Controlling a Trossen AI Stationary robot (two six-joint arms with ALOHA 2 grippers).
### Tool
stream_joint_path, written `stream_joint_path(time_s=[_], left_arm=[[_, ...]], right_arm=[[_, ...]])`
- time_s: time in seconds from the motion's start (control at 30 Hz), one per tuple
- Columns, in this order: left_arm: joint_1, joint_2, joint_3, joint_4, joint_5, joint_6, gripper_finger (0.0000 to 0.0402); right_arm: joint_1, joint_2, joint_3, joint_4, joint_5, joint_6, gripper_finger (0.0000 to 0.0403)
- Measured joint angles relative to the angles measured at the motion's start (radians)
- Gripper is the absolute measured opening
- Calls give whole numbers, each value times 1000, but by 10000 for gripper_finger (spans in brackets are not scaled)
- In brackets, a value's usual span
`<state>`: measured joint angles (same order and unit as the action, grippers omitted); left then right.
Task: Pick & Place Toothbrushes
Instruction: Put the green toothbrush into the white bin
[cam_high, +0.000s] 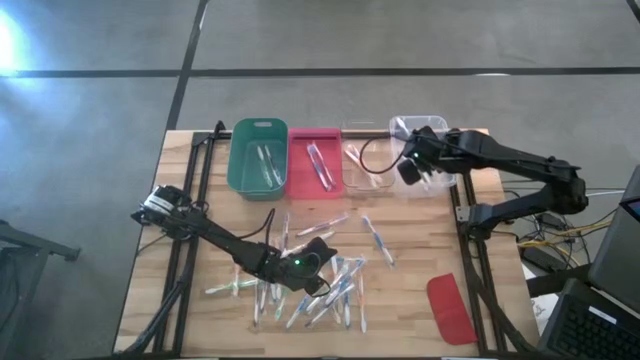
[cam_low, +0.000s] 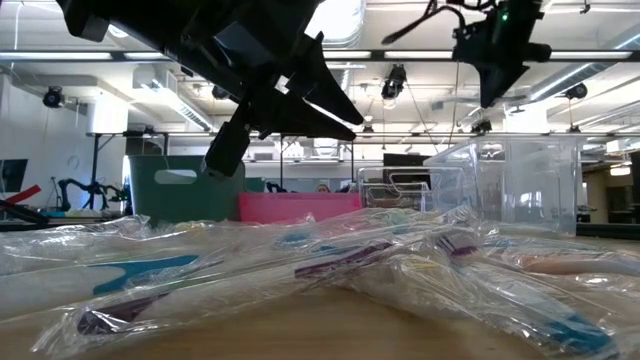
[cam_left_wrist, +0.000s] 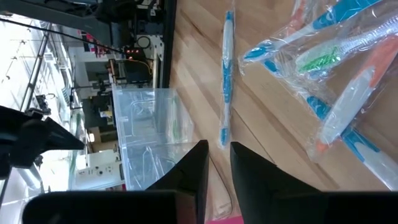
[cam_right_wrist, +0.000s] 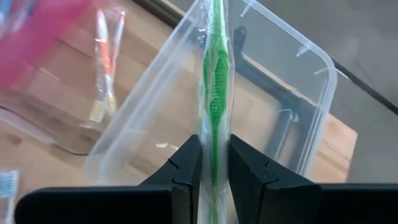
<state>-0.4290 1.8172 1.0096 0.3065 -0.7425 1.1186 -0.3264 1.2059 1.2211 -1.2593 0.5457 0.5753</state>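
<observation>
A green toothbrush (cam_right_wrist: 214, 74), still wrapped, is gripped in the jaws of the right gripper (cam_right_wrist: 214, 163) above the clear bin (cam_right_wrist: 314, 74). If released off-centre, it could be caught on the bin's rim. The left gripper (cam_left_wrist: 217, 163), jaws nearly closed and empty, is held over the toothbrush pile (cam_high: 315, 285) in front of the bin. The grip is shown only by the right wrist view.

right tool (cam_right_wrist: 214, 163) grips a green toothbrush (cam_right_wrist: 215, 74) over a clear bin (cam_right_wrist: 314, 93).
</observation>
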Motion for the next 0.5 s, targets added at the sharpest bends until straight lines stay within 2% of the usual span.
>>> stream_joint_path(time_s=[0.5], left_arm=[[0,0,0,0,0,-20,71]], right_arm=[[-102,7,-42,-10,2,-56,54]])
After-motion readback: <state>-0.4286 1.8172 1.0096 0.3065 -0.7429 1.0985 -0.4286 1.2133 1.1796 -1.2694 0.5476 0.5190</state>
